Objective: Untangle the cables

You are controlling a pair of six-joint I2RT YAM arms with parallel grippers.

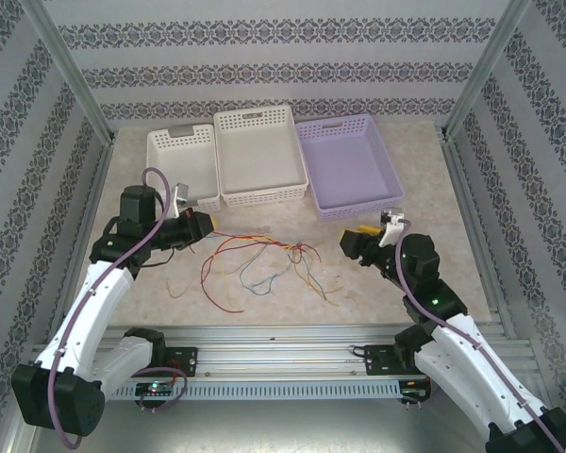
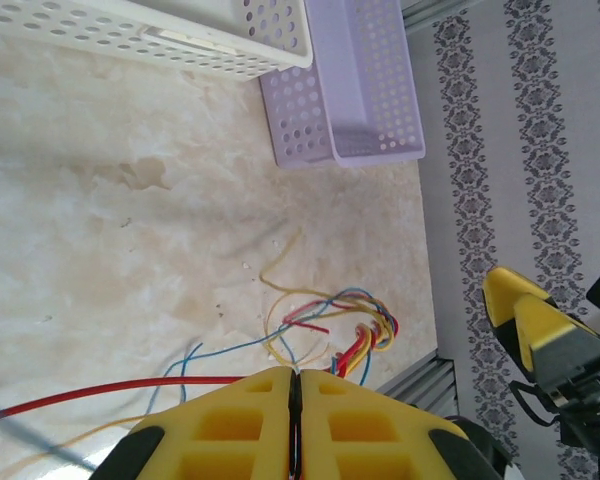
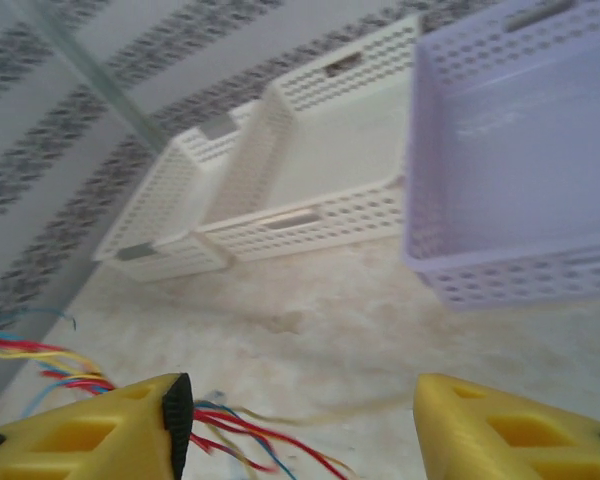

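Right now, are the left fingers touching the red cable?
Touching. The left wrist view shows the red cable running straight to the seam between the shut left fingers, and it ends there with no gap.

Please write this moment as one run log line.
left end effector: shut on red cable | right end effector: open | cables: tangled on table

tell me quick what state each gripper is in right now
left gripper: closed, apparently pinching the red cable
right gripper: open, holding nothing
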